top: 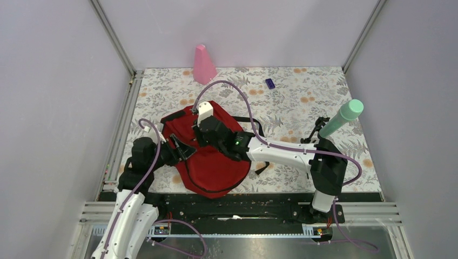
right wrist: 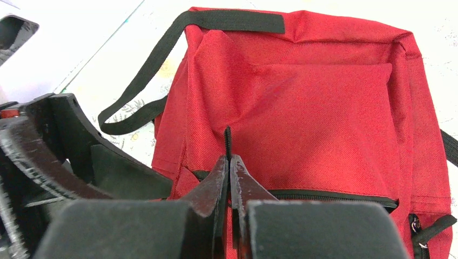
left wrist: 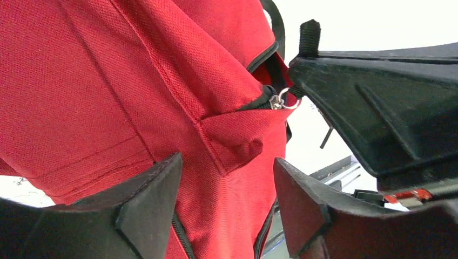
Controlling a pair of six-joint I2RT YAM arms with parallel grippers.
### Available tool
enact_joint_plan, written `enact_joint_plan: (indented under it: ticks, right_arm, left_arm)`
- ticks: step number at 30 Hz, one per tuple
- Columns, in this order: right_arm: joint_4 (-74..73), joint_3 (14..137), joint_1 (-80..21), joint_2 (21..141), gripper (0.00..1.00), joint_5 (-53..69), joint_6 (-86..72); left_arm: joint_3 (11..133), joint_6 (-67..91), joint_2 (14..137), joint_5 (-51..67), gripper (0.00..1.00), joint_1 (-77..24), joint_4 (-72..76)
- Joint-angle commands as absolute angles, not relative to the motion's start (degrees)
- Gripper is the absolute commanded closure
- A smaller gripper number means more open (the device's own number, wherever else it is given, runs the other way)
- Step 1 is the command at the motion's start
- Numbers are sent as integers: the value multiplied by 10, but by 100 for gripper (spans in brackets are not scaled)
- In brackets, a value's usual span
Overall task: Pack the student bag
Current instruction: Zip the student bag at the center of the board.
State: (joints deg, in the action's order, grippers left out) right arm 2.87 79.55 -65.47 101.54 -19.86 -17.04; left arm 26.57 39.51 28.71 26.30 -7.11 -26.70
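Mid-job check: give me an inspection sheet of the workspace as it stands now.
Surface: floral table cover, lying flat.
Job's things: student bag lying mid-table, under both arms.
Clutter: pink cone and small purple item at the far edge; green cylinder tilted at the right.
Grippers: left gripper open, astride bag fabric; right gripper shut on the zipper pull.
Cables: purple cables loop above the bag.
Surroundings: pale walls, aluminium frame.

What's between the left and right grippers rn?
Only student bag fabric: a red seamed fold. In the left wrist view it fills the gap of the open left gripper and runs to the right gripper, shut on the zipper pull.
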Motion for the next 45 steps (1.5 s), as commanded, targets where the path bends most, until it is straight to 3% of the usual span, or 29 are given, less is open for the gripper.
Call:
enact_joint_plan:
  ticks: [1, 10, 12, 16, 18, 38, 45]
  right_arm:
    - [43, 824, -644, 1016, 100, -208, -177]
    - [56, 818, -644, 1018, 100, -178, -178]
    - [55, 821, -644, 1023, 100, -173, -181]
    - [42, 824, -644, 1024, 100, -199, -171]
    - [32, 824, -642, 1021, 100, -231, -164]
    - [35, 781, -573, 1006, 100, -295, -155]
    - [35, 760, -554, 999, 100, -306, -154]
  left_arm:
    - [270, 394, 319, 241, 39, -77, -262]
    - [289, 390, 381, 218, 44, -91, -191]
    - [288, 391, 393, 216, 54, -94, -177]
    - [292, 392, 404, 179, 91, -95, -190]
    - [293, 394, 398, 153, 100, -95, -204]
    - [310, 410, 384, 35, 100, -86, -273]
    - [302, 408, 399, 111, 100, 21, -255]
